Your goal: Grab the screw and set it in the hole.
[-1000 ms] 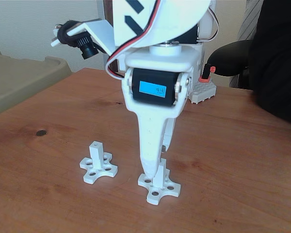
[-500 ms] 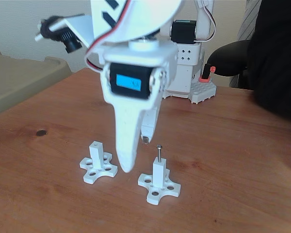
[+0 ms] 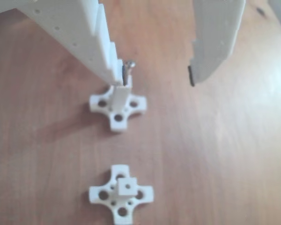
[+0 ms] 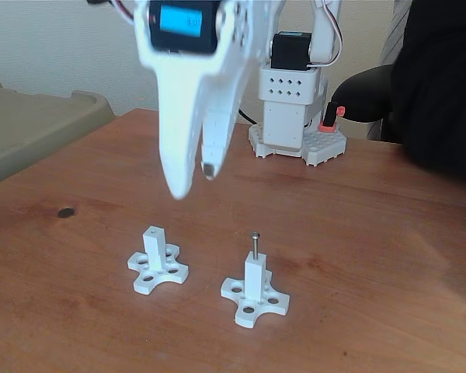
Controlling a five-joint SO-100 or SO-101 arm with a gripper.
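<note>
Fixed view: my gripper (image 4: 193, 180) has lifted well clear since a second ago, fingers apart and empty, leaving the screw (image 4: 255, 245) standing upright in the hole of the right-hand white post (image 4: 254, 281), so I judge the placement done. Other view: one finger (image 3: 103, 51) hides part of the screw (image 3: 127, 71), so seating depth is unclear; the spare post (image 4: 155, 256) stays empty.

Dark screw (image 4: 255, 245) upright in post's hole (image 4: 254, 259) (head up)
</note>
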